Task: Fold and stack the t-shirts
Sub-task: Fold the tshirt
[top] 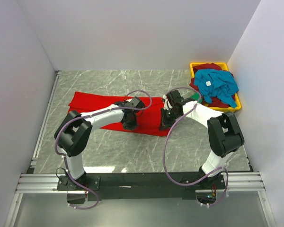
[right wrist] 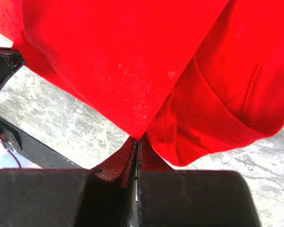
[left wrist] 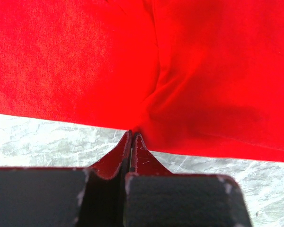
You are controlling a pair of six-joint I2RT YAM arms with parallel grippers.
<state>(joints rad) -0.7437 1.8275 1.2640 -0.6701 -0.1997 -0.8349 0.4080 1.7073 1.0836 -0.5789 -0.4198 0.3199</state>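
A large bright red t-shirt (top: 92,102) lies spread across the marble table. My left gripper (top: 130,126) is shut on its near edge, and the cloth (left wrist: 132,71) puckers toward the closed tips (left wrist: 132,134). My right gripper (top: 164,126) is shut on the shirt's right near corner, where a fold and a hemmed sleeve (right wrist: 213,113) bunch at the tips (right wrist: 138,139). A teal-blue t-shirt (top: 217,84) with a white tag lies on dark maroon cloth (top: 209,67) in the bin.
The yellow bin (top: 237,105) stands at the back right against the white wall. White walls close in the table on the left, back and right. A black mounting rail (top: 142,179) runs along the near edge.
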